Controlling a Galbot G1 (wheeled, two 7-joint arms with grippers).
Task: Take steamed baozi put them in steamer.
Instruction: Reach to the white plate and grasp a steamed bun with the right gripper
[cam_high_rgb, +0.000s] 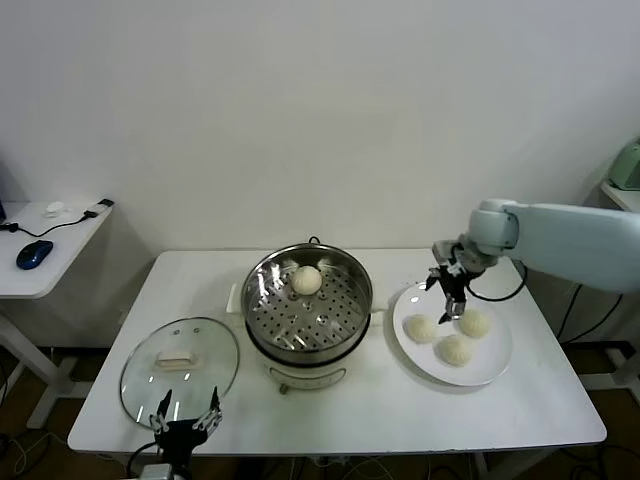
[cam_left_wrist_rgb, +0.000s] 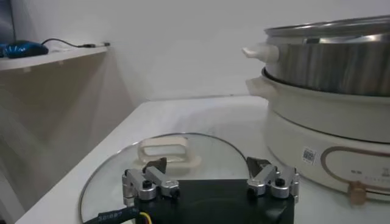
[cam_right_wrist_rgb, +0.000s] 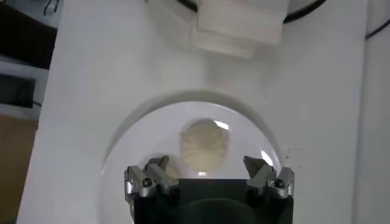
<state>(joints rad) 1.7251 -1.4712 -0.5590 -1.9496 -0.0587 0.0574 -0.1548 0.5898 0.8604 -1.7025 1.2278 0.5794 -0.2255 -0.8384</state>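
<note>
- Nearest the head camera, at the counter's (cam_high_rgb: 100, 420) front edge, the left gripper (cam_high_rgb: 186, 419) waits with its jaws spread wide and empty, just in front of the glass lid (cam_high_rgb: 180, 368) that lies flat by the front-left corner.
- At the counter's middle stands the steamer (cam_high_rgb: 307, 312), open, with one steamed baozi (cam_high_rgb: 307, 280) already sitting on its perforated tray towards the back rim.
- Three more buns lie on the white plate (cam_high_rgb: 490, 362) at the right side of the counter: one (cam_high_rgb: 421, 328) nearest the steamer, one (cam_high_rgb: 473, 323) towards the right edge, one (cam_high_rgb: 454, 349) closer to the front.
- Above the plate's back half hangs the right gripper (cam_high_rgb: 450, 295), jaws spread and holding nothing; its wrist view shows a bun (cam_right_wrist_rgb: 206, 145) between the open jaws and below them.
- Each bun looks light, soft and easily dented (probably a little tacky too), so I judge the best hold is a gentle pinch across its widest part, low on the sides, closing only until it stops slipping.
- Squeezing hard would likely crease the smooth skin.
</note>
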